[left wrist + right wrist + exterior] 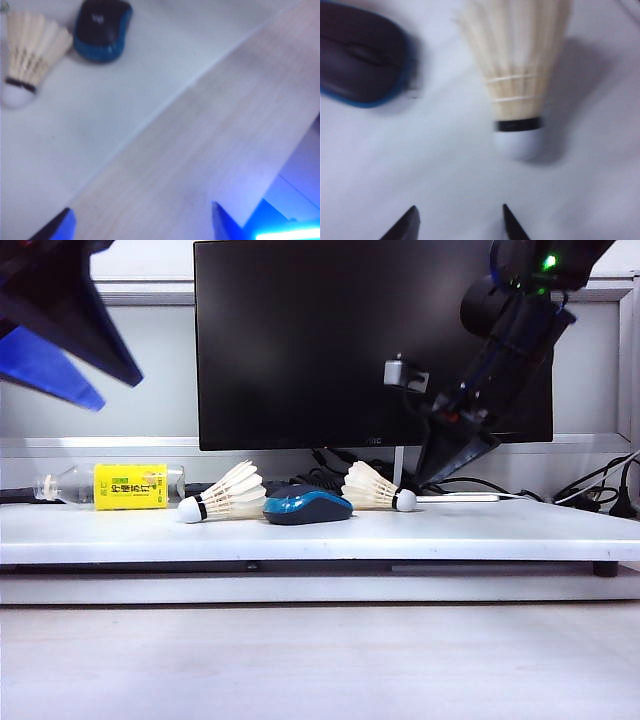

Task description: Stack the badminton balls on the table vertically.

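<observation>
White table (480, 530), flat, thick front edge: two feather badminton balls lie on their sides, left shuttlecock (222, 496) and right shuttlecock (376, 489), rounded cork tips pointing outward, a glossy blue-and-black mouse (307, 506) between them. Behind: dark monitor (330, 340), clear bottle (110, 486) with yellow label. Left gripper (140, 222) hovers above the table's front edge, jaws wide, empty. Right gripper (460, 222) hangs just beside the right shuttlecock, jaws apart, empty.
</observation>
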You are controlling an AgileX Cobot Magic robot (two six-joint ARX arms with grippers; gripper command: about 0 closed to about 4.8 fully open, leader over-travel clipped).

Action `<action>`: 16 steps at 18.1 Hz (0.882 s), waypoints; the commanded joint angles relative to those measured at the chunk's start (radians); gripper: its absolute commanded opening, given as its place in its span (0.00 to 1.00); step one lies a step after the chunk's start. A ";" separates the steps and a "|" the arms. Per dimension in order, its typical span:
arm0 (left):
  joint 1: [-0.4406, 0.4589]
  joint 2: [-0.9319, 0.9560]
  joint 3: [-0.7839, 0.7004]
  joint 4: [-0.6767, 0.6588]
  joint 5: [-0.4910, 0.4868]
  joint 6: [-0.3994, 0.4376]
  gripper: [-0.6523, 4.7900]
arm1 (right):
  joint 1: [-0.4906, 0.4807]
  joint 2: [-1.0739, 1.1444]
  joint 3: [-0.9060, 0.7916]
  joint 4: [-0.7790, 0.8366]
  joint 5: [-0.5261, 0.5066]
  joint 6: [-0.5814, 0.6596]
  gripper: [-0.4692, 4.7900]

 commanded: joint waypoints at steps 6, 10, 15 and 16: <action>0.002 0.000 0.007 -0.003 0.003 0.049 0.79 | 0.012 0.025 0.008 0.137 -0.006 -0.020 0.49; 0.002 0.000 0.007 -0.002 0.003 0.050 0.79 | 0.012 0.047 0.008 0.139 -0.025 -0.023 0.49; 0.002 0.000 0.007 -0.005 -0.001 0.049 0.79 | 0.012 0.066 0.008 0.168 -0.047 -0.023 0.43; 0.002 0.000 0.007 -0.006 -0.001 0.049 0.79 | 0.012 0.070 0.008 0.173 -0.045 -0.023 0.43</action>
